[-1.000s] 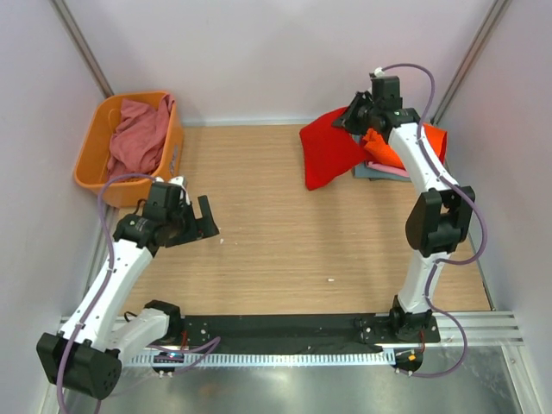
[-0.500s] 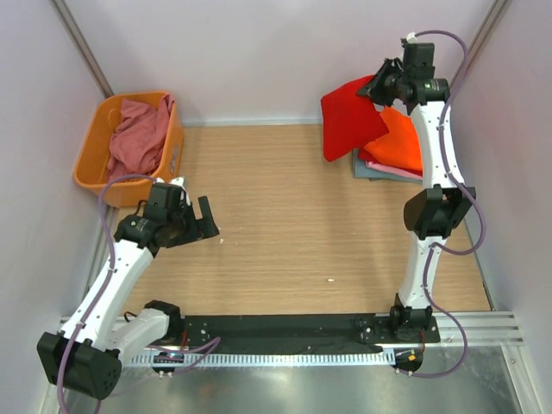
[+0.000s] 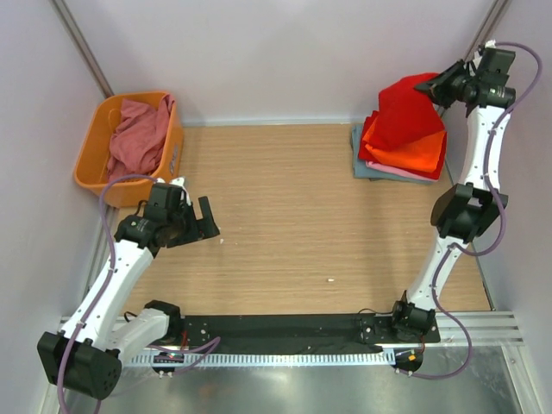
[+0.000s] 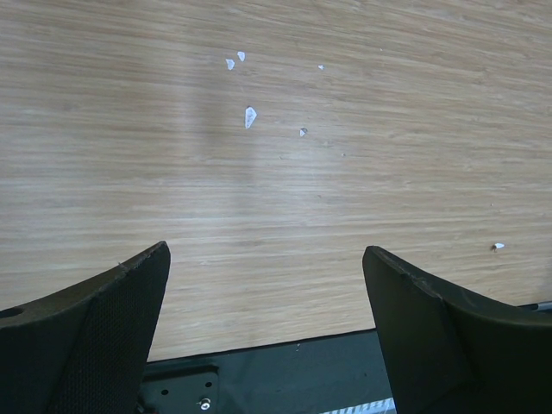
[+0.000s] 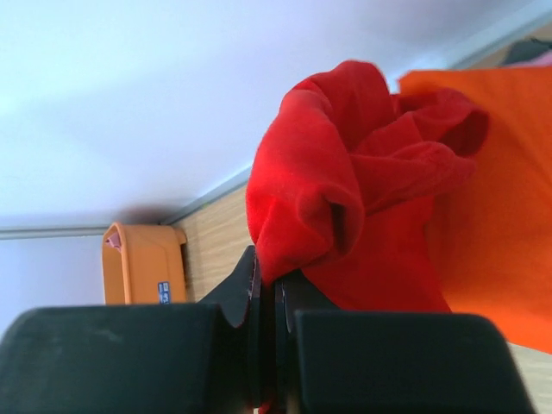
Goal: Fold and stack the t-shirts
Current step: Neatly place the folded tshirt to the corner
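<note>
Clamping the red shirt (image 3: 404,108) in your right hand (image 3: 431,84) above the stack (image 3: 405,157); left hand (image 4: 266,250) spread, basket shirts (image 3: 138,131) unfolded.

Left arm (image 3: 112,267): elbow folded back past the near-left corner of the table, forearm reaching forward along the left edge. Left gripper (image 3: 207,219) is tilted steeply down over the left half of the table and points toward the right edge. Its jaws stand wide apart with nothing between them, as the left wrist view confirms.

Right arm (image 3: 470,164): stretched almost straight from the near edge to the far-right corner, wrist raised high. Right gripper (image 3: 429,84) points toward the left edge, jaws pressed together on a fold of the red t-shirt (image 5: 362,198).
</note>
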`<state>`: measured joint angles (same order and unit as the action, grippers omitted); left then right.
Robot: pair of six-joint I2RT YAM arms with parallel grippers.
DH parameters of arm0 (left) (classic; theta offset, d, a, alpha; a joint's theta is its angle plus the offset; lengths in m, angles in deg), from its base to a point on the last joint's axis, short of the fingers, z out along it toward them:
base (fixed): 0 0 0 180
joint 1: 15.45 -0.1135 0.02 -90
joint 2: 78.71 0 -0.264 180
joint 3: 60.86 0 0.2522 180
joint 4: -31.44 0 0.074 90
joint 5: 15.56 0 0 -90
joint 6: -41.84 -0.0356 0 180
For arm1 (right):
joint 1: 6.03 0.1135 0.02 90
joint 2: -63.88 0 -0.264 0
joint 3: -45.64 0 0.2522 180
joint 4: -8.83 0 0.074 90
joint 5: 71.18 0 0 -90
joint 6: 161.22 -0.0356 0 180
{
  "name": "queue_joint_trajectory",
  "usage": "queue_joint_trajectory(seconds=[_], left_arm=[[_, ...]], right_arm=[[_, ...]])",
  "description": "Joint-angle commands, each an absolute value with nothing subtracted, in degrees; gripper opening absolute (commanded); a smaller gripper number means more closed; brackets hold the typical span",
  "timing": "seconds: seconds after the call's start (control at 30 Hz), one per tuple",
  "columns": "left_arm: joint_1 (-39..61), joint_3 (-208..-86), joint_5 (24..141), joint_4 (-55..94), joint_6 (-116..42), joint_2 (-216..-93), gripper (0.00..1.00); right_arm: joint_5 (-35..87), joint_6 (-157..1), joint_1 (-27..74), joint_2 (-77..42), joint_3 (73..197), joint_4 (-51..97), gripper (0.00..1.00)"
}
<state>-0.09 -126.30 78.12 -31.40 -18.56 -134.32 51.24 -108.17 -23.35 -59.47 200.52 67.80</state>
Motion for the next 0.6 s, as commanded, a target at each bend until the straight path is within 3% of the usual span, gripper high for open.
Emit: queue_joint_trajectory(seconds=[0.0,0.23,0.57], left_arm=[[0.02,-126.21,78.84,-29.17,-18.37,-133.64,0.93],[0.02,-126.21,78.92,-29.25,-18.37,-133.81,0.93],[0.02,-126.12,79.27,-29.16,-18.46,-133.64,0.92]], right_arm=[[57.3,-107.16,-25.44,-60.83,197.66,66.63,0.01],[58.01,-106.37,-27.21,-63.13,198.79,68.21,0.01],[64.43,-119.8,-20.1,-58.64,199.58,55.32,0.01]])
